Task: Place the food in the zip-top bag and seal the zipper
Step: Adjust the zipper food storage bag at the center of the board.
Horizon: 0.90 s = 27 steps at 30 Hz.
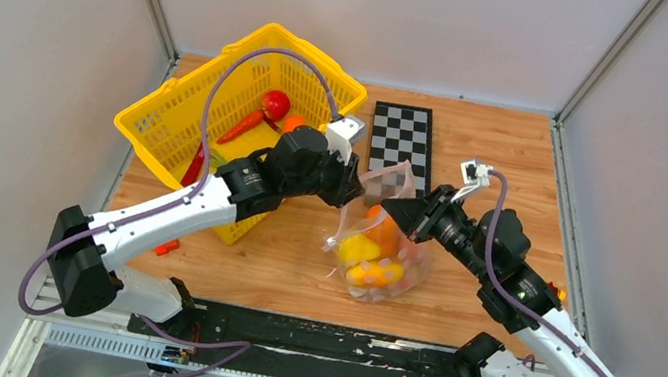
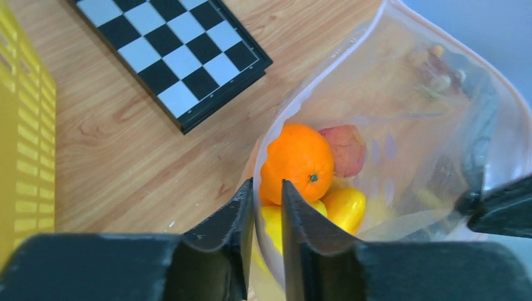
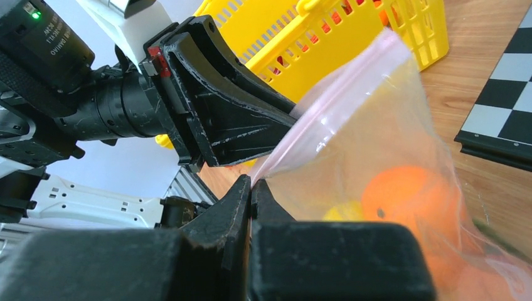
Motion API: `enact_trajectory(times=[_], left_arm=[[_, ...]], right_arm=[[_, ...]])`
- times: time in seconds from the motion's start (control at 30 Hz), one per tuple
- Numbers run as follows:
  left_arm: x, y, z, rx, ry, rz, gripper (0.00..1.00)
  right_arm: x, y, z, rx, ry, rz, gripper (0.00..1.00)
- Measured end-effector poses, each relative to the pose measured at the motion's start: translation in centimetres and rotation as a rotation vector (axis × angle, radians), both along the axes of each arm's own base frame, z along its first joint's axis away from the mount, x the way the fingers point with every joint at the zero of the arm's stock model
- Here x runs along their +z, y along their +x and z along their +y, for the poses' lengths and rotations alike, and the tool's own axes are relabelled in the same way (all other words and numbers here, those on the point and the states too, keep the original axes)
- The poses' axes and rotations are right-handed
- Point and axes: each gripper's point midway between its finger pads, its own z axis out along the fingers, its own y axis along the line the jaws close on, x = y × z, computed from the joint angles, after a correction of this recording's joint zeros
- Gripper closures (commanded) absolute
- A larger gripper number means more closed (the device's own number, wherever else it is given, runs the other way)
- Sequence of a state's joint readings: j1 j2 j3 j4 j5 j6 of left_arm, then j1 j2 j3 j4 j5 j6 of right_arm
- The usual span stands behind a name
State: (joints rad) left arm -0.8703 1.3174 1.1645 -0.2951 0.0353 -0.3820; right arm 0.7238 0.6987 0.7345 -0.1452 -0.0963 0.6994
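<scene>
**Basket** (image 1: 171,102), far left: holds a red tomato, a carrot and other pieces. It is not the goal container, and nothing there is being reached for.

**Left arm:** runs from its base at the near-left corner diagonally across the front of the basket. The wrist is roughly level and points right at the mouth of the bag. The left hand (image 2: 266,183) straddles the near rim of the mouth, its jaws only a narrow gap apart. The pads do not yet bite the film. This placement probably gives a second hold on the rim opposite the other hand, so the mouth can be drawn flat.

**Bag** (image 1: 414,262), centre: stands upright on the surface (image 1: 499,144), just in front of the checkerboard (image 1: 404,139), with its mouth up and gaping. The food (image 2: 298,163) lies inside at the bottom: an orange, yellow pieces and a pale reddish one. Loading looks done, and sealing appears to be the step in hand. The zipper (image 3: 339,88) is a pink strip along the raised edge and is not pressed together.

**Right arm:** rises from the near-right corner and leans up and left, with the wrist aimed at the top of the bag. The right hand (image 3: 251,182) is clenched on the rim at the end of the zipper. Judged from the taut film, this hold keeps the bag upright so the contents stay in.
</scene>
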Motion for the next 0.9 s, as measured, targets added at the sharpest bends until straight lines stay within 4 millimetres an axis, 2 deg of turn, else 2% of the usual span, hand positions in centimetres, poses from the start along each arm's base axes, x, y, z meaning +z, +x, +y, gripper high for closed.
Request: enact_trajectory(times=[0.03, 0.3, 0.43, 0.57, 0.73, 0.9], left_arm=[[0.3, -0.1, -0.2, -0.010, -0.015, 0.002, 0.84], [2.8, -1.3, -1.4, -0.045, -0.153, 0.026, 1.00], [4.0, -1.8, -1.2, -0.029, -0.220, 0.048, 1.00], [5.9, -2.5, -1.0, -0.014, -0.299, 0.065, 1.00], [7.2, -3.2, -0.3, 0.020, -0.378, 0.112, 1.00], [8.1, -3.4, 1.4, 0.104, -0.421, 0.128, 1.00]], right_arm=[[0.1, 0.0, 0.3, 0.013, -0.013, -0.002, 1.00], [0.6, 0.3, 2.7, 0.142, -0.129, 0.004, 0.99], [1.5, 0.1, 2.8, 0.177, -0.188, -0.018, 1.00], [3.2, 0.8, 3.1, 0.189, -0.241, -0.061, 0.99], [3.2, 1.1, 2.5, 0.183, -0.314, -0.085, 1.00], [3.7, 2.1, 1.7, 0.167, -0.468, -0.045, 1.00]])
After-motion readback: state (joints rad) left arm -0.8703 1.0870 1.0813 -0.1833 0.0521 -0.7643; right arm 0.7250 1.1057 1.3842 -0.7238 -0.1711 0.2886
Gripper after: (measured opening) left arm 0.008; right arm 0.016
